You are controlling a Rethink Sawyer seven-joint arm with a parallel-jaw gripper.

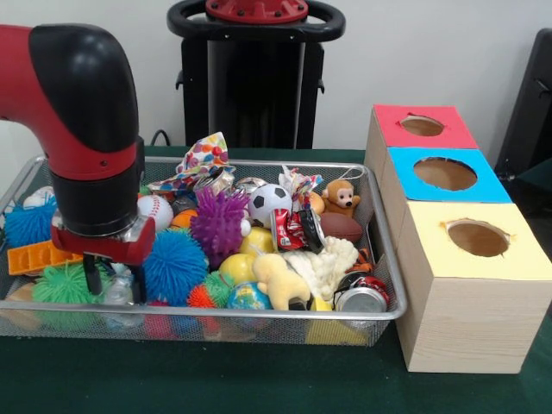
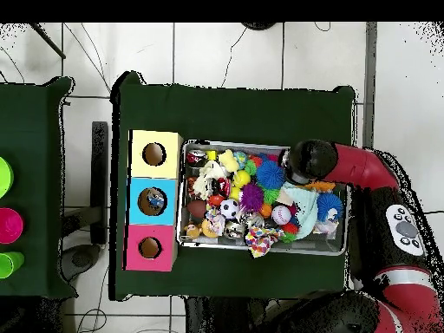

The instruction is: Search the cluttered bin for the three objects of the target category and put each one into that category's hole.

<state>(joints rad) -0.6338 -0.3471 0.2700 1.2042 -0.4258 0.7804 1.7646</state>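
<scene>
The silver wire-mesh bin is full of mixed toys and trash; it also shows in the overhead view. My gripper reaches down into the bin's left end, its two black fingers apart on either side of a clear crumpled thing, between a green spiky ball and a blue spiky ball. In the overhead view the arm's head hides the fingers. Right of the bin stand three boxes with round holes: red, blue, yellow.
The bin also holds a purple spiky ball, soccer ball, baseball, monkey plush, crushed red can, silver can, yellow plush and orange block. A dotted cloth hangs on the far rim.
</scene>
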